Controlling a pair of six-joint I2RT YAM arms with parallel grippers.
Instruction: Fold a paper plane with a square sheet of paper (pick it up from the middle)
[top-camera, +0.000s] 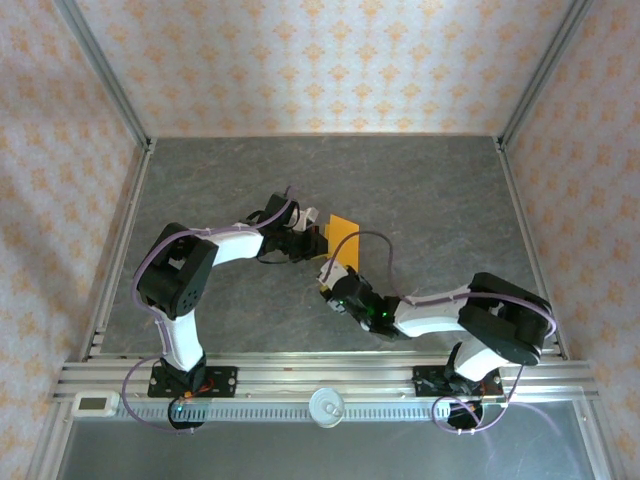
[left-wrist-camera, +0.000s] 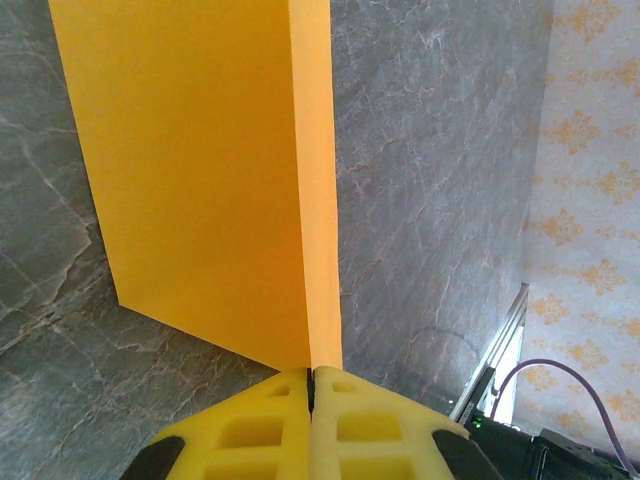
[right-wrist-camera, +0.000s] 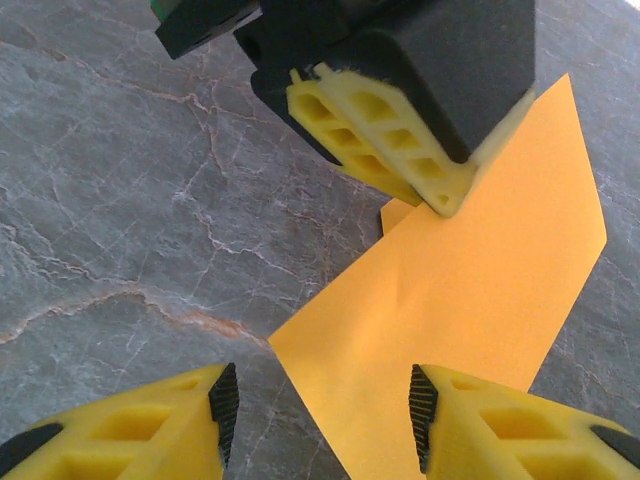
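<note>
- Setting: a grey marbled table (top-camera: 430, 190) enclosed by walls in orange-patterned wallpaper (top-camera: 320, 60). An aluminium rail (top-camera: 320, 375) runs along the table's near edge and carries both arm bases.
- Left gripper (left-wrist-camera: 312, 385): jaws pressed together and clamped on the edge of the square sheet of paper (left-wrist-camera: 200, 170). The yellow fingertips meet exactly where a straight crease in the sheet begins.
- Seen from the left wrist, the crease runs away from the fingertips, with a broad orange panel on one side and a narrow strip on the other.
- Right gripper (right-wrist-camera: 320, 415): jaws apart, nothing clamped. It points at the left gripper from the near-right side, close to it.
- One corner of the sheet lies in the gap between the right fingers (right-wrist-camera: 425, 410). Whether a pad touches the paper cannot be told.
- Paper location: about the middle of the table, well clear of every edge, between the two grippers and extending toward the far right. It is plain, bright orange and unmarked.
- A shadow shows under the pinched edge; how far the sheet is lifted cannot be told.
</note>
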